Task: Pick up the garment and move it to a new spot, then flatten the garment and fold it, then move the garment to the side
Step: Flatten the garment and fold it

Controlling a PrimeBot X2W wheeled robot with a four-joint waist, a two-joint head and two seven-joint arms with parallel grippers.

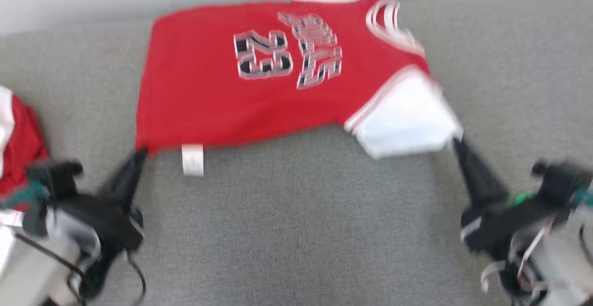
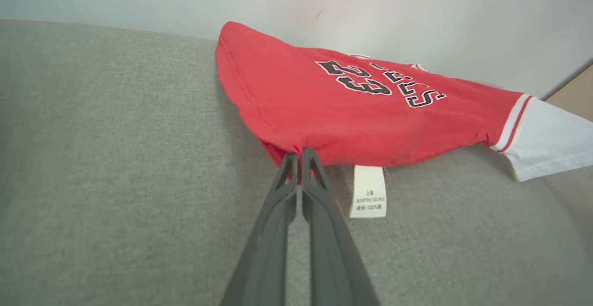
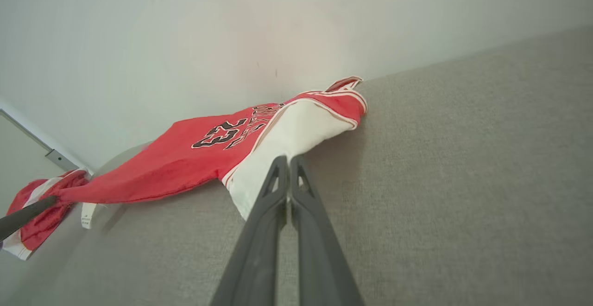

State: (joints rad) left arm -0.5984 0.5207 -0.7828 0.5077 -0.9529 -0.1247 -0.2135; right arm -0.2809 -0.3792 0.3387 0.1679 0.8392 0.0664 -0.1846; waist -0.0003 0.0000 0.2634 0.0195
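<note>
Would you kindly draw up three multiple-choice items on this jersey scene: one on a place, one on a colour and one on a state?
1. Where does the white care label hang on the jersey? A at the collar; B from the hem beside the left gripper; C at an armhole.
2. What colour is the surface under the jersey? A grey; B blue; C black.
3. How does the right gripper stand? A wide open; B shut on the white sleeve; C shut on the label.
Answers: 1 B, the label dangles next to that gripper; 2 A, grey fabric lies all around; 3 B, it pinches the sleeve's corner.
</note>
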